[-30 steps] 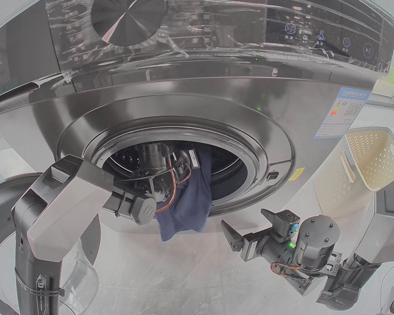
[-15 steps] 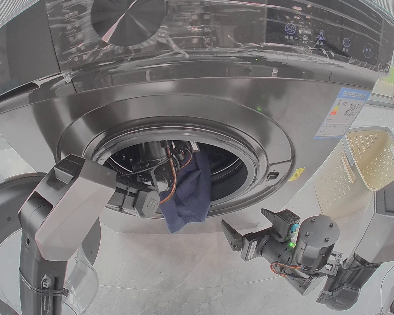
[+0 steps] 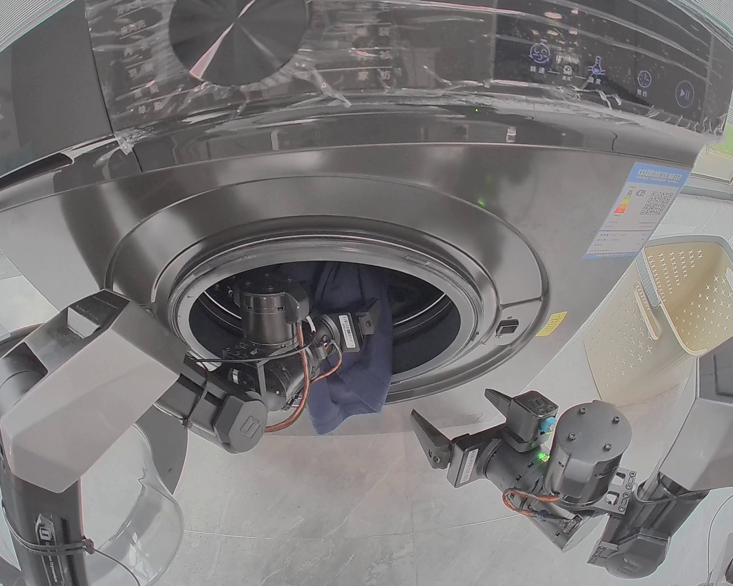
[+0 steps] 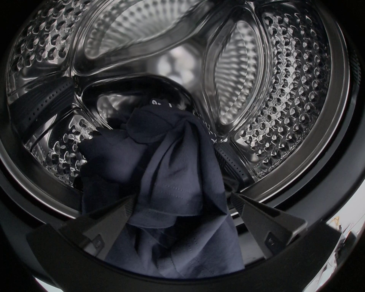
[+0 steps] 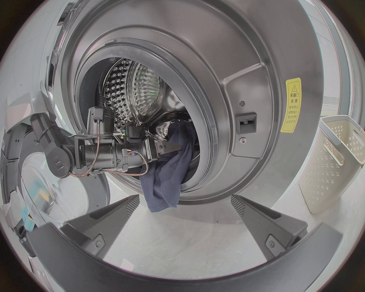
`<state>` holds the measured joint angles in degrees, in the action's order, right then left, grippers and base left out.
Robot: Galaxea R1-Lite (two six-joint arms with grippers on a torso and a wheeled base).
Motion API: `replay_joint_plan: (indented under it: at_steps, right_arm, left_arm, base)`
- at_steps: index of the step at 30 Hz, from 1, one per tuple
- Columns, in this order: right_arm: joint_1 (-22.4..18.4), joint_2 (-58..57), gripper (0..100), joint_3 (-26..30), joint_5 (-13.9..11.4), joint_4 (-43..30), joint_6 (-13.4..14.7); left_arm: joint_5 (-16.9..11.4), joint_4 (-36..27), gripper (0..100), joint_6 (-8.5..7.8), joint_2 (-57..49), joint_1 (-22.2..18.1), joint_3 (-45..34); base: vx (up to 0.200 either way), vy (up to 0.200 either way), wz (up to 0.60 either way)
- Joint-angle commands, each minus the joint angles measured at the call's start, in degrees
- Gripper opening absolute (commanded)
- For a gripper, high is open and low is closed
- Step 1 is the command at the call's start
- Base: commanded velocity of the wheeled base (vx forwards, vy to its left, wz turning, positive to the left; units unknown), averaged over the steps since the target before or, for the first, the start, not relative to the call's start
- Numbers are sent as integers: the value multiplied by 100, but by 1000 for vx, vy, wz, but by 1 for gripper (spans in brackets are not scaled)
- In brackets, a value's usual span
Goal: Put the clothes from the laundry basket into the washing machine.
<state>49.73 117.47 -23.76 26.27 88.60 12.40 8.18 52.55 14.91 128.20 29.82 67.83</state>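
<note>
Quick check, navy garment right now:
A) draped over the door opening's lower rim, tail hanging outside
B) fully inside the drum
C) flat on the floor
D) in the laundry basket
A: the navy garment lies across the lower rim of the washing machine opening. Its upper part is bunched inside the drum, and its lower end hangs outside, below the rim.

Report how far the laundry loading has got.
Done: part of the blue garment lies inside the drum. In hand: the left gripper, open, sits at the drum mouth. Remaining: its tail hangs outside over the door rim; the laundry basket shows no clothes.
</note>
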Motion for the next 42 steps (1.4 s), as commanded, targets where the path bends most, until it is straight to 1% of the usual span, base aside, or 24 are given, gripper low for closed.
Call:
replay_joint_plan:
  at_steps: [1, 2, 5, 9, 10, 12, 14, 15, 16, 17, 18, 20, 23, 28, 29, 32, 33, 36, 38, 42]
  right_arm:
    - [37, -13, 100, -6, 1, 8, 8]
    - [37, -13, 100, -6, 1, 8, 8]
    - [37, -22, 100, -6, 1, 8, 8]
    - [37, -31, 100, -6, 1, 8, 8]
    - [37, -31, 100, -23, 1, 8, 8]
    - [37, -31, 100, -41, 1, 8, 8]
    - [28, -31, 100, -41, 1, 8, 8]
    - [28, -31, 100, -41, 1, 8, 8]
    - [28, -31, 100, -41, 1, 8, 8]
    - [28, -31, 100, -41, 1, 8, 8]
    - [28, -31, 100, -41, 1, 8, 8]
    - [20, -31, 100, -50, 1, 8, 8]
    - [20, -31, 100, -50, 1, 8, 8]
    - [11, -31, 100, -50, 1, 8, 8]
    - [11, -31, 100, -50, 1, 8, 8]
    - [2, -31, 100, -50, 1, 8, 8]
    - [11, -31, 100, -50, 1, 8, 8]
    - [11, -22, 100, -41, 1, 8, 8]
    - [20, -22, 100, -41, 1, 8, 8]
    - [28, -22, 100, -41, 1, 8, 8]
  left_arm:
    - [-106, -8, 0, -50, 346, -29, 152]
    - [-106, -8, 0, -50, 346, -29, 152]
    - [-106, -26, 0, -76, 724, -46, 547]
    - [-115, -61, 0, -76, 830, -73, 793]
    - [-115, -114, 0, -67, 839, -81, 1031]
    - [-97, -202, 0, -32, 839, -99, 1409]
    - [17, -202, 0, 21, 900, -125, 2050]
    - [52, -193, 0, 65, 944, -125, 2226]
    - [175, -166, 0, 144, 1032, -134, 2578]
    - [219, -158, 0, 179, 1076, -125, 2709]
    - [289, -158, 0, 214, 1155, -134, 3008]
    - [316, -140, 0, 214, 1252, -143, 3272]
    - [316, -70, 0, 214, 1304, -152, 3404]
    - [316, 0, 0, 205, 1243, -143, 2982]
    - [307, 62, 100, 205, 1173, -143, 2762]
    - [307, 115, 100, 214, 856, -81, 2103]
    - [307, 141, 100, 205, 716, -73, 1769]
    - [289, 115, 100, 170, 408, -2, 1145]
    - [263, 88, 100, 135, 267, -2, 872]
    - [219, -26, 100, -50, 171, -37, 556]
  base:
    - [0, 0, 0]
    - [0, 0, 0]
    - [0, 0, 0]
    - [0, 0, 0]
    - [0, 0, 0]
    - [0, 0, 0]
    - [0, 0, 0]
    - [0, 0, 0]
    - [0, 0, 0]
    - [0, 0, 0]
    - [0, 0, 0]
    - [0, 0, 0]
    - [0, 0, 0]
    - [0, 0, 0]
    - [0, 0, 0]
    - [0, 0, 0]
    - [0, 0, 0]
    - [0, 0, 0]
    - [0, 0, 0]
    - [0, 0, 0]
